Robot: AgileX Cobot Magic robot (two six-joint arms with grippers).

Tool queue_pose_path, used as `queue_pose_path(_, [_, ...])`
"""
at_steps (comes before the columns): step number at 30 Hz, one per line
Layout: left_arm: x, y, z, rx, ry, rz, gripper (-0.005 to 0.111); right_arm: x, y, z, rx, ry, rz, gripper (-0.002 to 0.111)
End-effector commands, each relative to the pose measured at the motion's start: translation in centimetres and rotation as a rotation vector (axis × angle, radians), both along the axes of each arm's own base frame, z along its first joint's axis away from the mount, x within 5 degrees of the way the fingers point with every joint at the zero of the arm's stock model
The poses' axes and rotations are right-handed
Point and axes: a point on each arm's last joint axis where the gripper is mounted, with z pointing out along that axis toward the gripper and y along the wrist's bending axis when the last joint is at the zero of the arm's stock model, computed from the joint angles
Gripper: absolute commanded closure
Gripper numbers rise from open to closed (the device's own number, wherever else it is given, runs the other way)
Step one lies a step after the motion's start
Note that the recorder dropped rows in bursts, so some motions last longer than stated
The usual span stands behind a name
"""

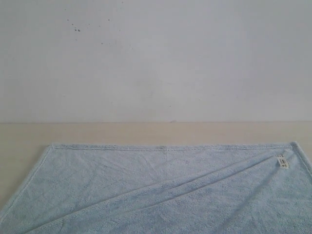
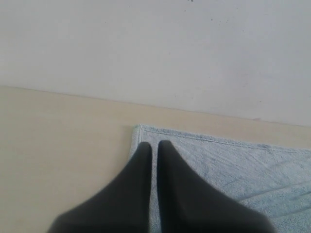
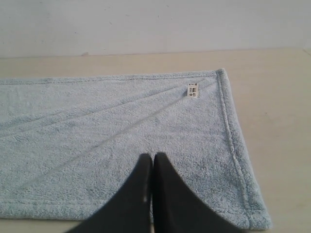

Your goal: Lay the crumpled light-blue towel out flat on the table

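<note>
Towel (image 1: pixel 146 190) is lying spread on the counter (image 1: pixel 146 131), showing diagonal creases; left claw (image 2: pixel 154 144) and right claw (image 3: pixel 152 156) are hovering closed above it.

A plain white wall (image 1: pixel 195 63) fills the background. Several small dark specks (image 1: pixel 77 29) are scattered over its upper left part in the exterior view. Its lower edge runs straight and level.

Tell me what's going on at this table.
A two-armed robot is spreading a light-blue towel on the beige table. The towel lies nearly flat, with a few diagonal creases running from the corner with the white tag. The left pincer is shut by one towel corner and the right pincer is shut over the tag half; neither shows cloth between its fingers.
</note>
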Motion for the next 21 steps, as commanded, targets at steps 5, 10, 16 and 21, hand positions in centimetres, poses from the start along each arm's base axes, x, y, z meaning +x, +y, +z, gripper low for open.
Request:
queue_pose_path(5, [1.1, -0.1, -3.2, 0.022, 0.065, -0.007, 0.103, 0.0, 0.0, 0.1, 0.001, -0.009, -0.001, 0.109])
queue_pose_path(10, [2.0, -0.4, -5.7, 0.017, 0.049, -0.029, 0.103, 0.0, 0.0, 0.1, 0.001, -0.009, -0.001, 0.109])
queue_pose_path(16, [2.4, -0.6, -8.5, -0.03, 0.104, -0.042, 0.103, 0.0, 0.0, 0.1, 0.001, -0.009, -0.001, 0.109])
queue_pose_path(21, [2.4, -0.6, -8.6, -0.057, 0.122, -0.037, 0.103, 0.0, 0.0, 0.1, 0.001, -0.009, -0.001, 0.109])
